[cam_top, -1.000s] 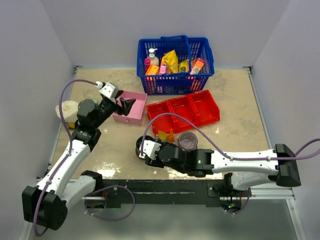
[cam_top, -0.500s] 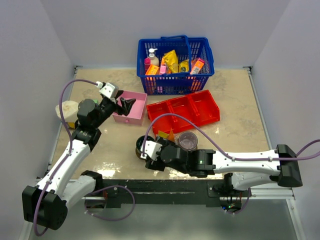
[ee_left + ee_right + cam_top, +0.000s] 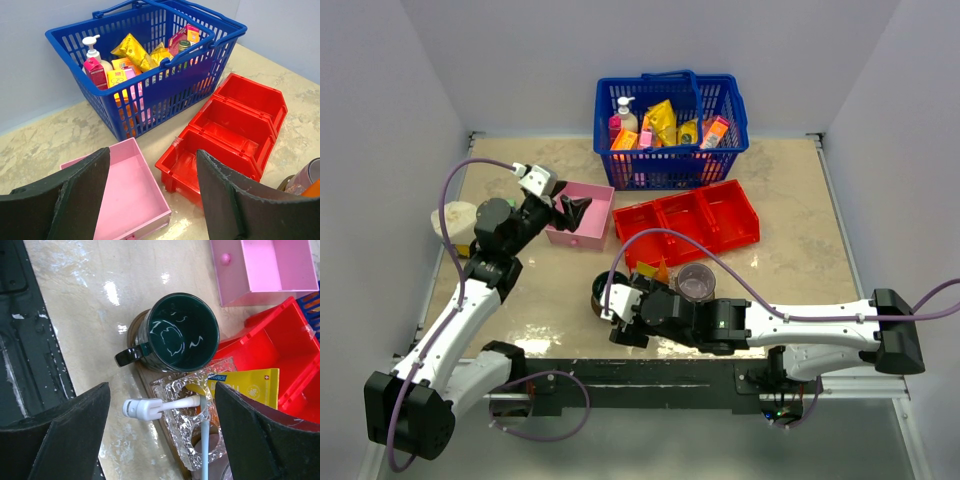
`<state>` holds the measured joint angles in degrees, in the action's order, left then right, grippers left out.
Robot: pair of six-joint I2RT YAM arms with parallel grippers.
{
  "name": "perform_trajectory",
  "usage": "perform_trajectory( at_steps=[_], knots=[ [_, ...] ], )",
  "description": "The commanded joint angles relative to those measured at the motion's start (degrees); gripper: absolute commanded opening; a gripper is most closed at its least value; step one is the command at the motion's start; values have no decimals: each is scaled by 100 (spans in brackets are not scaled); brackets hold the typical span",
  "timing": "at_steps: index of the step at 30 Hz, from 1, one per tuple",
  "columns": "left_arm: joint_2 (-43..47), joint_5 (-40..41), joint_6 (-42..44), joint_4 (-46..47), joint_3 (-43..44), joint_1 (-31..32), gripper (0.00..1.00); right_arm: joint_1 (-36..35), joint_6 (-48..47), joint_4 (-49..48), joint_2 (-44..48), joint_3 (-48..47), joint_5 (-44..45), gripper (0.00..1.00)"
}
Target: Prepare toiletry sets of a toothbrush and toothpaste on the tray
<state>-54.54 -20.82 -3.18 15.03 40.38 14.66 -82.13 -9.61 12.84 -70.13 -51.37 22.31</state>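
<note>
In the right wrist view a white toothbrush [image 3: 150,408] pokes out of a clear knobbly holder [image 3: 182,390], head to the left; a thin white shaft [image 3: 205,450] runs from it to the frame's bottom edge. In the holder stands a yellow toothpaste [image 3: 250,387] tube. The holder rests on the brown tray [image 3: 148,380], mostly covered. My right gripper [image 3: 161,400] hangs open above the toothbrush, touching nothing. From above, the right gripper [image 3: 620,318] hides most of the tray, with an orange toothpaste [image 3: 661,270] tip showing. My left gripper [image 3: 152,160] [image 3: 576,210] hovers open and empty over the pink box [image 3: 125,190].
A dark green mug [image 3: 177,332] stands on the tray's end. The red three-compartment bin [image 3: 695,220] sits just behind the tray, and a blue basket [image 3: 670,125] of goods at the back. A clear cup [image 3: 697,283] stands by the right arm. A pale round object [image 3: 455,218] lies far left.
My right gripper's jaws have spread wider and it has edged slightly toward the near edge. The left arm has not moved.
</note>
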Motion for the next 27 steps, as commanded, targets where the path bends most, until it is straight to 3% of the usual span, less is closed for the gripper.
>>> perform_trajectory(
  at_steps=[1, 8, 10, 22, 25, 27],
  knots=[
    [-30, -54, 98, 123, 163, -33, 74, -31, 73, -80, 52, -145, -156, 87],
    [-39, -63, 98, 115, 163, -33, 74, -23, 178, -27, 227, -268, -270, 89],
    [-30, -54, 98, 115, 163, -33, 74, -31, 178, -18, 341, -285, -358, 98],
    [-30, -98, 37, 132, 163, -33, 74, -5, 424, -405, 763, -557, -491, 98],
    [-21, -80, -7, 141, 163, -33, 74, 361, 626, -510, 746, -706, -559, 98],
    [-4, -10, -60, 141, 154, -33, 75, 810, 889, -633, 764, -725, -1279, 98]
  ],
)
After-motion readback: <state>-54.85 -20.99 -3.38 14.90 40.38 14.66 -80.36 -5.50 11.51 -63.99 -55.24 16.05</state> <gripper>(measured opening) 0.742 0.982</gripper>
